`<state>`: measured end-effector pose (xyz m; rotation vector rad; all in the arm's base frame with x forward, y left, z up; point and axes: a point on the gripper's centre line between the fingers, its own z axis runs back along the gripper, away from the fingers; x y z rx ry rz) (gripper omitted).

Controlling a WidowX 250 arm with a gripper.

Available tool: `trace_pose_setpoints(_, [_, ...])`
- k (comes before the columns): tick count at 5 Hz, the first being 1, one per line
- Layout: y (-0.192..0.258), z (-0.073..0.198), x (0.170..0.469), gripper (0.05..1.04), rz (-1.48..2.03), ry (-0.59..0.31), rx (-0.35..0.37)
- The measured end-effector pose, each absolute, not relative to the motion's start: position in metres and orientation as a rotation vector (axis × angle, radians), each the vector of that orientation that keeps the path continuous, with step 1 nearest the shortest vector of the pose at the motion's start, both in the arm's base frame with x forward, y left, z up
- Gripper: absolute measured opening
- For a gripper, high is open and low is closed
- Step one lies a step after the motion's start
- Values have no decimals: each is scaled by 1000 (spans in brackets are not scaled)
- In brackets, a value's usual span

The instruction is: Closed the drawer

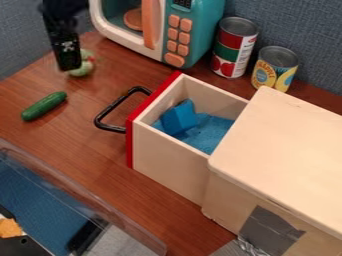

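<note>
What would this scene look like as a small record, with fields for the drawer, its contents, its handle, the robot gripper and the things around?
Drawer: open, sticking out of its wooden box
Contents: blue block
Handle: black, on the red front
Gripper: upper left, apart from the handle
Behind: toy microwave, red-and-green can, yellow can
Left of handle: cucumber
Task status: drawer not closed

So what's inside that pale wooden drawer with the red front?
An angular blue block lies on the textured blue bottom of the drawer. The back part is covered by the pale wooden cabinet, so anything there can't be seen.
</note>
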<state>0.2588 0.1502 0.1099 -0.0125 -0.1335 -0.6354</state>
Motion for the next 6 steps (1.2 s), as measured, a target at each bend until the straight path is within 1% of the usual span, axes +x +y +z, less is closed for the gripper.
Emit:
trace_pose_setpoints(1, [178,95,273,999,-768,-173,-69])
trace_pose_setpoints(2, [189,80,291,999,-1002,-147,-117])
trace_pose_setpoints(3, [171,69,296,999,-1258,-169,-115])
trace_pose_setpoints(4, [143,48,279,999,-1476,-118,-103])
trace_pose_setpoints(5, [119,34,259,999,-1567,-90,-86])
trace_pose_setpoints(6, [103,20,249,1001,-1589,-60,-71])
